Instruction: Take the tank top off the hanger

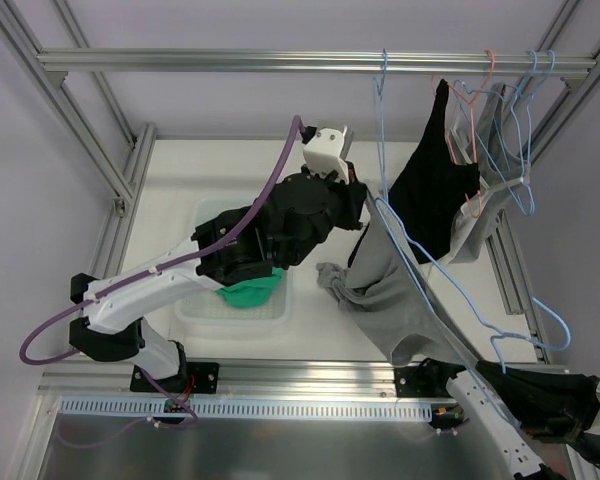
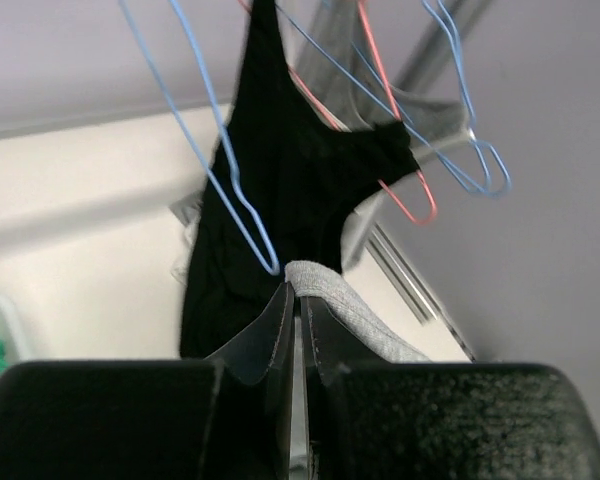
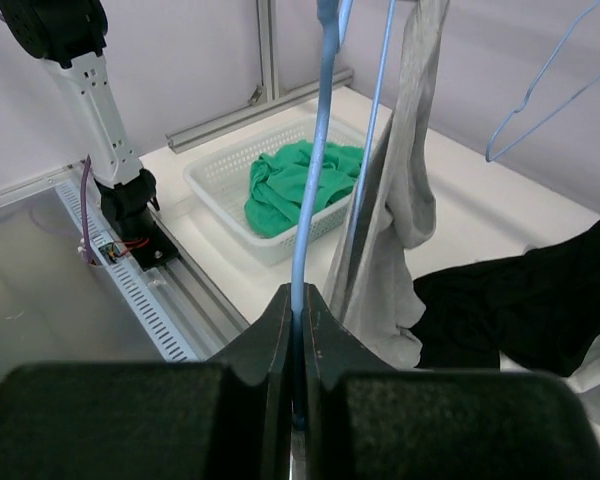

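Both jaw pairs were fully closed. Nearest the bases, the right gripper (image 3: 299, 303) clamped the wire of the blue hanger (image 3: 314, 150), which rose from it at a slant over the table. The gray tank top (image 1: 382, 292) was draped on that hanger, with its lower folds bunched beside the white basket (image 3: 216, 164) that held a green cloth (image 3: 298, 185).

Farther out, the left gripper (image 2: 298, 300) pinched a rolled edge of the gray fabric near the upper end of the hanger. Which edge of the garment this was could not be determined. Beyond it, a black garment (image 2: 280, 200) hung on a pink hanger (image 2: 412, 205) from the rail (image 1: 280, 62), clear of both grippers.

Step in hand, by assessment: the grasp was made and the garment was not yet off. The next move called for the left arm to draw the pinched edge off the hanger end while the right arm kept the hanger fixed. The pull should run along the hanger arm to prevent snagging.
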Motion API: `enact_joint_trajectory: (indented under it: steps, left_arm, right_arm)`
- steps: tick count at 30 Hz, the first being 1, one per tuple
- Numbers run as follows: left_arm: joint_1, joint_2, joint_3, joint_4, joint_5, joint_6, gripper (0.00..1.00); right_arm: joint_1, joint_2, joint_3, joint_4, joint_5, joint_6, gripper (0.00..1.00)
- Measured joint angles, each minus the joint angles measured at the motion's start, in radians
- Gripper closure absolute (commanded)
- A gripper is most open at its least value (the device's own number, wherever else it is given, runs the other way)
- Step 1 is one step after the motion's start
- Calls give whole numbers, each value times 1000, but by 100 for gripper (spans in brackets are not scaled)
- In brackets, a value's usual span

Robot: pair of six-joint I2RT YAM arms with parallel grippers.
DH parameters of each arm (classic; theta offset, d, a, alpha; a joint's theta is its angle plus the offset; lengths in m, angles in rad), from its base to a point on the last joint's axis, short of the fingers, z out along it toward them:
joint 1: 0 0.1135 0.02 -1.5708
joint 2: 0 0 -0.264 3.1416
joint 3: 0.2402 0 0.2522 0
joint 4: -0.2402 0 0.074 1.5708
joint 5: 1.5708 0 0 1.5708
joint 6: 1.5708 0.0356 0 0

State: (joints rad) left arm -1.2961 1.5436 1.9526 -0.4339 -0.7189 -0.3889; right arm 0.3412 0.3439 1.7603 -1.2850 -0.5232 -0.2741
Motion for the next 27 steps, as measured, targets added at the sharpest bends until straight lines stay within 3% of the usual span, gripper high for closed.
enact_joint_trajectory:
  steps: [6,13,16,19,21,27]
  left_arm:
    - [-8,-83,-171,83,253,0,100]
    - [-117,-307,-623,373,520,11,100]
    - [-173,-333,-755,486,589,18,100]
    - [-214,-293,-806,537,569,22,100]
    - [-230,-248,-817,528,497,6,100]
    - [-186,-101,-770,279,192,-184,100]
  right_arm:
    - [2,-53,-87,139,36,35,100]
    - [3,-197,-587,694,153,242,100]
    - [-1,-195,-762,956,198,346,100]
    - [-5,-170,-887,1180,245,433,100]
    - [-5,-137,-901,1230,276,457,100]
    - [-6,8,-617,968,380,393,100]
